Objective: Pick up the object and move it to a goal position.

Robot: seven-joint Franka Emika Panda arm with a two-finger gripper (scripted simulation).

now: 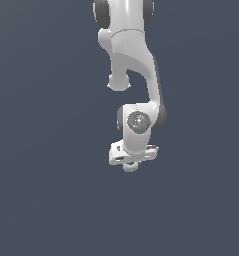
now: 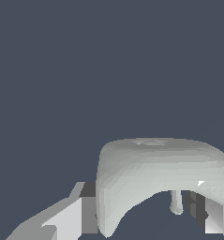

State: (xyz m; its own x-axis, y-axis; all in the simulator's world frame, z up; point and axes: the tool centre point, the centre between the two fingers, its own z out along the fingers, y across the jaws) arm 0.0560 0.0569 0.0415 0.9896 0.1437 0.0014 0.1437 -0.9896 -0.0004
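Piece (image 2: 155,173), off-white and arched, sat between the fingers (image 2: 69,218) of the end effector (image 1: 130,165), which had closed on it.

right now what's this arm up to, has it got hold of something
A single white Panda arm hangs down over a plain dark surface. A small off-white object sits just under the gripper. In the wrist view the object fills the space between the two fingers, so it looks grasped, though contact itself is hard to confirm. No goal marker is visible.
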